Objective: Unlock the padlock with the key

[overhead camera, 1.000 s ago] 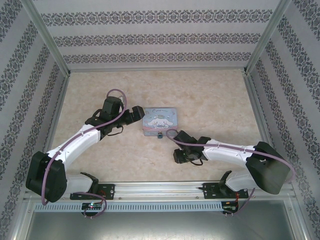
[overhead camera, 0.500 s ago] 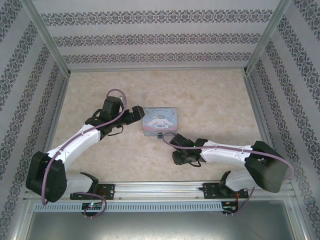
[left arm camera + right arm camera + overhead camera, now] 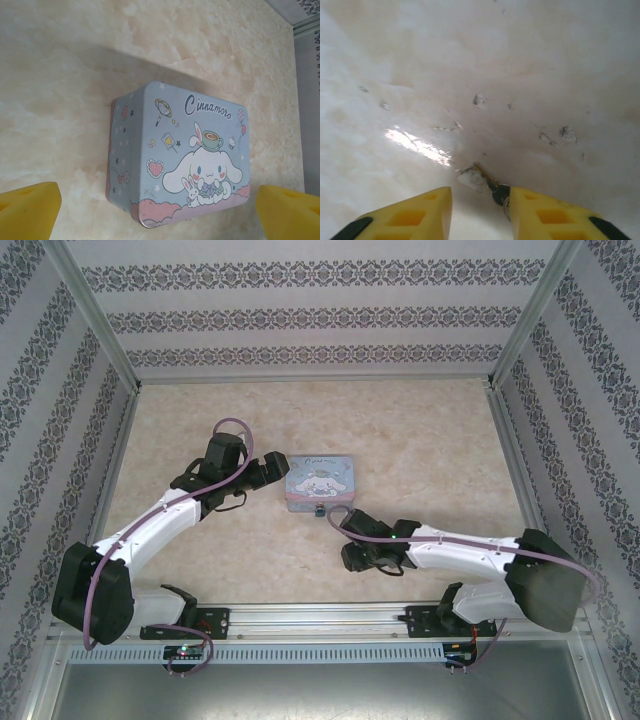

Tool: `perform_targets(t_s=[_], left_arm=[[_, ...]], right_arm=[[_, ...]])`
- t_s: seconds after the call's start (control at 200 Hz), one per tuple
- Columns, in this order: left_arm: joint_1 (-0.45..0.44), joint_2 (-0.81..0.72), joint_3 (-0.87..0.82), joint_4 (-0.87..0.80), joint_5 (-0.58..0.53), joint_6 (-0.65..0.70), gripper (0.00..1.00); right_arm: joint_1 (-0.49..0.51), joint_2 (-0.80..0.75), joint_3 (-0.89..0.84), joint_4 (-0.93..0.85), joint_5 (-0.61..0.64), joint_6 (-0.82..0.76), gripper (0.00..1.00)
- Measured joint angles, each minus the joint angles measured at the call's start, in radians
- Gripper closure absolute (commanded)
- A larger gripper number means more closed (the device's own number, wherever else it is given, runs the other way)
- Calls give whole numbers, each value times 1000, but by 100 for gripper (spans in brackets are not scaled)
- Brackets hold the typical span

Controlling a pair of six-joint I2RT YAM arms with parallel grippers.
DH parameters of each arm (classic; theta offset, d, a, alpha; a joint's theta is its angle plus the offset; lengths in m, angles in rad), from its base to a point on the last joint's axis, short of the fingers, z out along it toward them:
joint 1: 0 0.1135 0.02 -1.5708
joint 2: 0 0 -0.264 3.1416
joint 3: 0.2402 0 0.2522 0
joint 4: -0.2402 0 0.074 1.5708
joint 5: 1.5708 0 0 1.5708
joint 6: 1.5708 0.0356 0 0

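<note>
The right arm (image 3: 460, 552) has shifted only slightly, so its wrist is still sitting in much the same place in the top view, near the tin's near corner. The left arm is not moving. The right pincer (image 3: 481, 200) is hanging low over the tabletop (image 3: 430, 440) with its yellow fingers (image 3: 410, 215) standing partly apart. The key (image 3: 492, 187) is lying in the gap between them, its dark head just beside one finger; whether it is being gripped is not clear. The padlock (image 3: 320, 510) is sitting against the tin's near side, apart from the right pincer. The left pincer (image 3: 159, 212) is gaping wide, gripping nothing, and is facing the tin's lid from just beside it.
</note>
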Motion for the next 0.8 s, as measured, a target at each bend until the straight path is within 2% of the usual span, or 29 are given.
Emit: perform_targets(t_s=[0.13, 0.305, 0.525, 0.799], left_arm=[[0, 11, 0, 0, 0, -3, 0], [0, 23, -5, 5, 0, -6, 0], [0, 23, -12, 8, 1, -7, 0], [0, 23, -21, 9, 1, -7, 0]], right_arm=[[0, -72, 0, -14, 2, 9, 66], [0, -79, 0, -41, 23, 14, 58], [-1, 0, 0, -59, 31, 0, 59], [-1, 9, -11, -60, 31, -4, 59]])
